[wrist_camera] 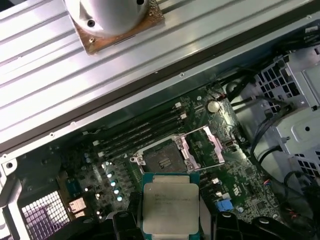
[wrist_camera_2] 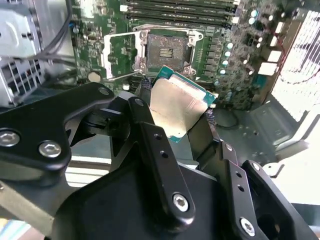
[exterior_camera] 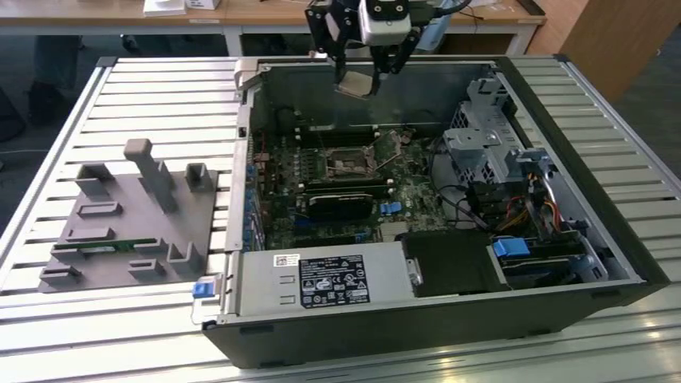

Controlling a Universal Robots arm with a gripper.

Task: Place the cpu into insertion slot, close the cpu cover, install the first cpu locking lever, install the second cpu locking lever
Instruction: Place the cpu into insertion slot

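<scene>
The open black metal computer case lies on its side, so its green motherboard faces up. Well above it, the black-fingered gripper is clamped on the edges of its load. The thin silvery cpu cover frame is swung aside, baring the square silver-rimmed insertion slot for the small silver-topped square cpu held above.

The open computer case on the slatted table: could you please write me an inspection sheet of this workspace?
Surface: slatted silver metal table, carrying open black computer case.
Job's things: small flat square silver-grey chip held above the case; square motherboard socket empty; silvery metal cover frame flipped open beside it.
Clutter: grey moulded fixture tray beside the case, on the exterior view's left.
Grippers: black tool shut on the chip.
Cables: coloured wire bundle by drive bays.
Surroundings: wooden desk behind table.
</scene>
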